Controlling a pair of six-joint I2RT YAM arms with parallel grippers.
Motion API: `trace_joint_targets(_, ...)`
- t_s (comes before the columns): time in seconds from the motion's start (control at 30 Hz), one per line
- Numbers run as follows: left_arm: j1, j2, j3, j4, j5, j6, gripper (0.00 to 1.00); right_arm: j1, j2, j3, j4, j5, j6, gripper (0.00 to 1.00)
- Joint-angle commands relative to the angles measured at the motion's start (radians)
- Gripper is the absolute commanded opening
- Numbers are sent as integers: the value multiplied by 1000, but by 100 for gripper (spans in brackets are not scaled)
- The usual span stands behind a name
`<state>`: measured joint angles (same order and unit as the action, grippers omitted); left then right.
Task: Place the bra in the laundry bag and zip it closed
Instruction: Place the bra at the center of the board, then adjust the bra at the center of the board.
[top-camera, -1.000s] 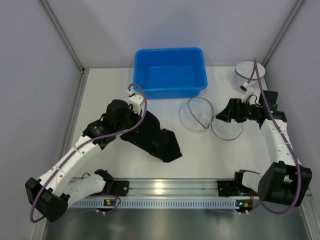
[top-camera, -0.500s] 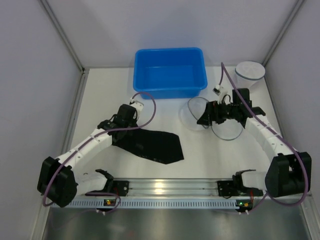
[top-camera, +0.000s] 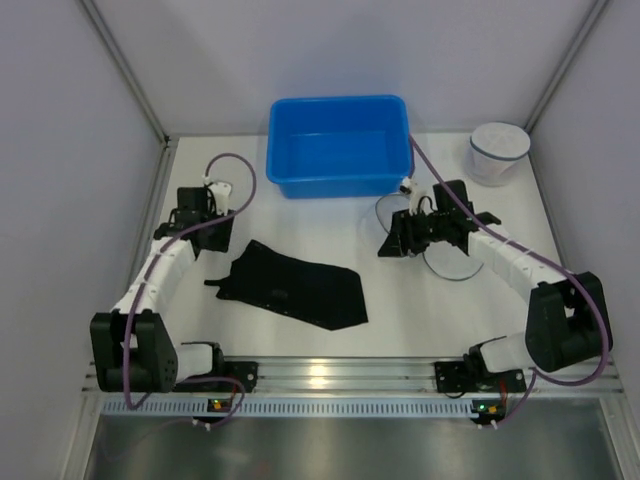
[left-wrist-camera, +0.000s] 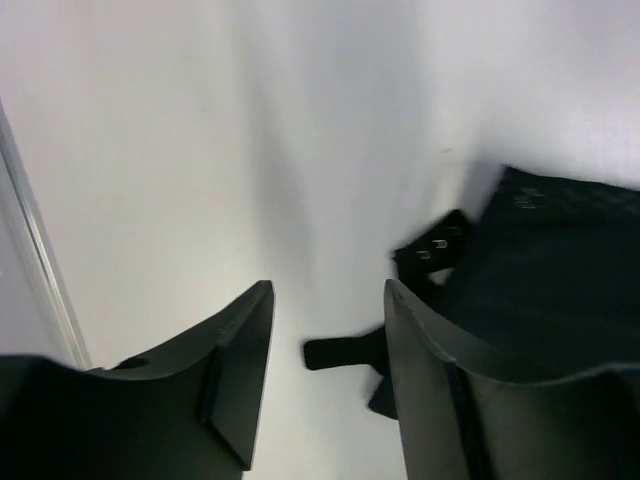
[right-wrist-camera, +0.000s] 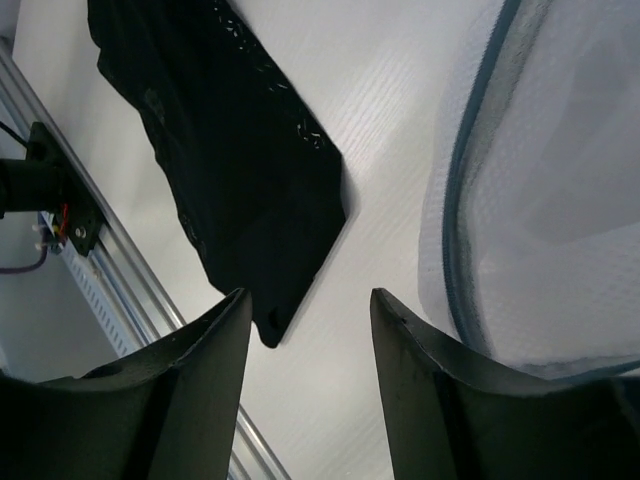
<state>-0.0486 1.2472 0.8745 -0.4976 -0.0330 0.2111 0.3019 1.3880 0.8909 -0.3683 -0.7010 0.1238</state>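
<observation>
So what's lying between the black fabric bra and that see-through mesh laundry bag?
Nothing. Only a bare strip of white table separates the black fabric bra from the see-through mesh laundry bag. The right wrist view shows it best.

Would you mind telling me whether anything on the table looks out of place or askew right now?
Only mildly: the bra lies diagonally on the table, outside the laundry bag, its hook strap trailing loose. Nothing looks spilled or damaged.

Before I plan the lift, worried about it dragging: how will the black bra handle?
Probably floppy: the bra lies flat and rumpled on the table. Its loose strap would likely dangle and could snag.
</observation>
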Motion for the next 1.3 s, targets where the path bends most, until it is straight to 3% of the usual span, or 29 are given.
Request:
trace_joint_targets(0.0, 148, 81, 40, -56, 175, 94, 52, 61, 6, -9, -15, 38, -53, 51)
trace_joint_targets(0.17, 257, 219, 75, -114, 249, 146, 51, 80, 31, -17, -46, 60, -101, 50)
trace_joint_targets(0.3, 273, 281, 73, -171, 320, 197, 52, 82, 34, -15, -55, 60, -108, 51)
trace_joint_targets(0.5, 277, 278, 17, -179, 260, 277, 52, 82, 52, -1, -90, 58, -147, 51)
trace_joint_targets(0.7, 280, 276, -32, -179, 194, 303, 59, 80, 57, -14, -87, 58, -157, 51)
trace_joint_targets(0.87, 280, 296, -60, -176, 179, 320, 57, 82, 74, -7, -100, 58, -170, 51)
trace_joint_targets(0.97, 280, 333, -55, -177, 191, 303, 39, 80, 83, -9, -95, 57, -168, 51)
trace_joint_targets(1.0, 280, 343, -49, -177, 194, 300, 22, 80, 85, -7, -93, 57, -168, 51)
trace_joint_targets(1.1, 280, 371, -51, -177, 193, 289, 0, 82, 88, -4, -93, 60, -168, 51)
trace_joint_targets(1.27, 308, 353, 3, -162, 174, 251, 0, 82, 88, -1, -87, 60, -164, 51)
